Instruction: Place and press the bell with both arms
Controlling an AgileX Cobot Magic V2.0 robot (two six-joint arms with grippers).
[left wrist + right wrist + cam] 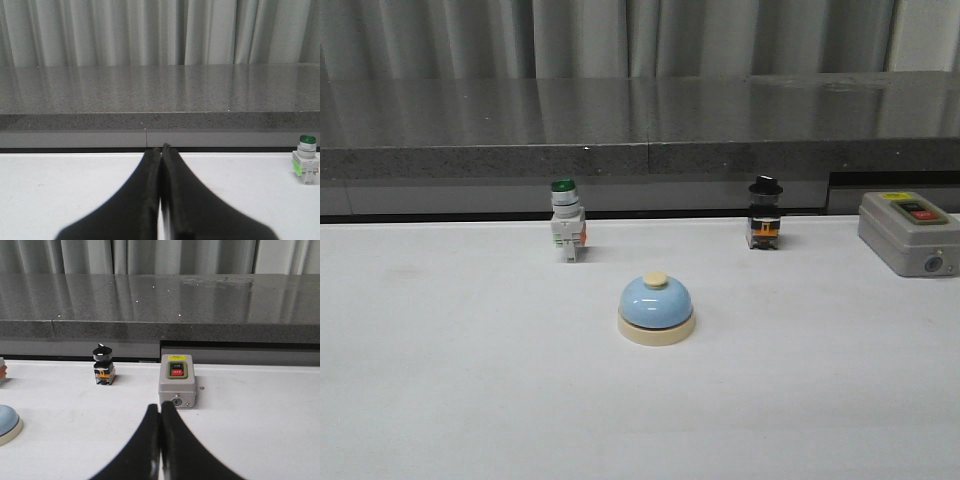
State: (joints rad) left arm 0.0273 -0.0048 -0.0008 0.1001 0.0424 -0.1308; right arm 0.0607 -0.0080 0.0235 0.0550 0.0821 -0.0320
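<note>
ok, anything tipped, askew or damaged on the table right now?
Nothing stands out. The bell sits flat, and the green-capped switch, black-knobbed switch and grey on/off box all stand upright. Both grippers are shut and empty.

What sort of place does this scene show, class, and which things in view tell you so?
Probably a lab or test bench for robot practice. A plain white table holds a desk bell and loose electrical parts: a green-capped push button, a black knob switch and a grey on/off switch box. Grey curtains hang behind.
</note>
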